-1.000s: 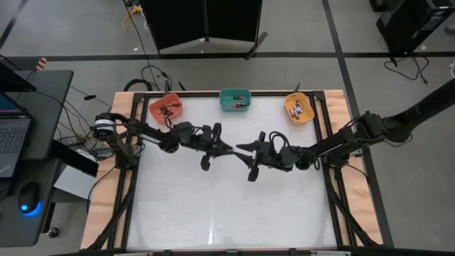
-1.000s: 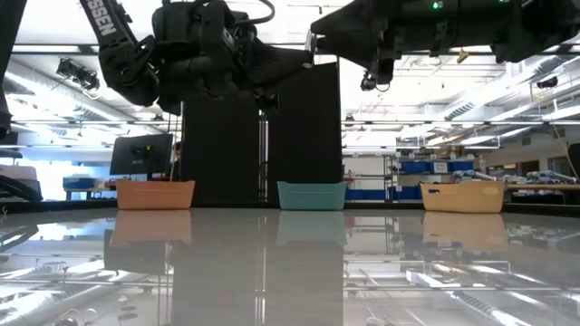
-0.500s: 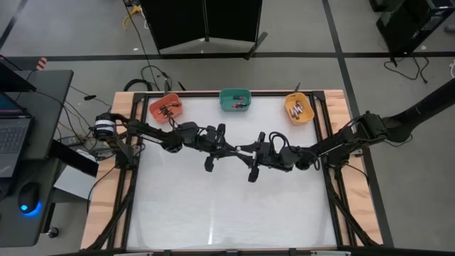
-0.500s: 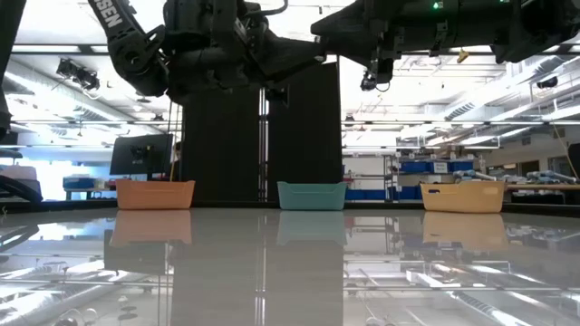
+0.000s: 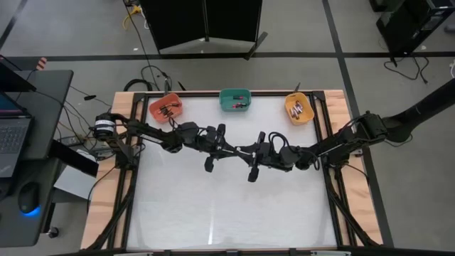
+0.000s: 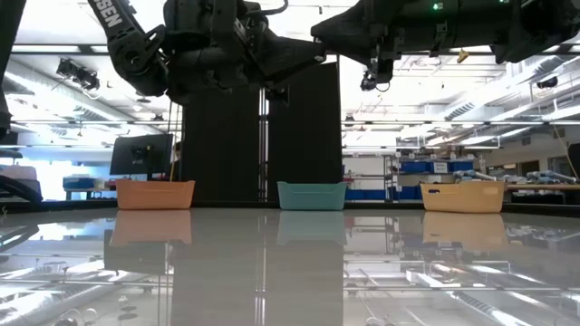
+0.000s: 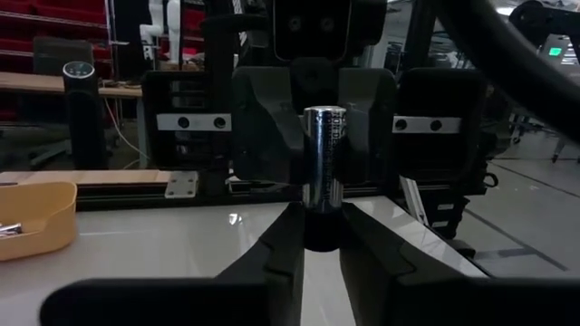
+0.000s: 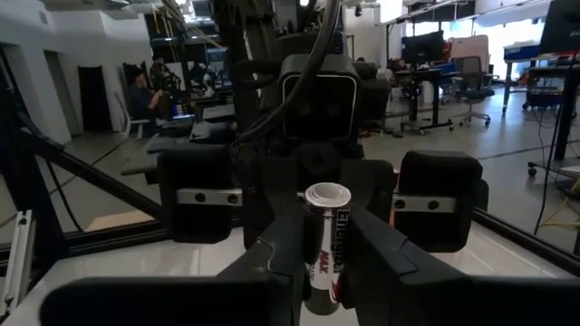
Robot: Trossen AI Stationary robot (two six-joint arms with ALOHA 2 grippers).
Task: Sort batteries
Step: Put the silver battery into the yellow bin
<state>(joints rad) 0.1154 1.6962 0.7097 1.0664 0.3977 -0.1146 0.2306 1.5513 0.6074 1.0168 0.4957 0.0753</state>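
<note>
One battery (image 7: 323, 172) is pinched by both the left gripper (image 7: 320, 237) and right gripper (image 8: 324, 272) mid-table; its lower end's hidden.

Bins: orange (image 5: 166, 108), teal (image 5: 234, 99), yellow (image 5: 298, 108). Battery (image 8: 325, 244): silvery-white, red-black lettering. Arms dark. Table (image 5: 227, 206) white, wood-edged.

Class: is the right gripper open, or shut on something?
Shut on a battery: the right gripper has both fingers pressed against its sides, facing the left gripper above mid-table.
</note>
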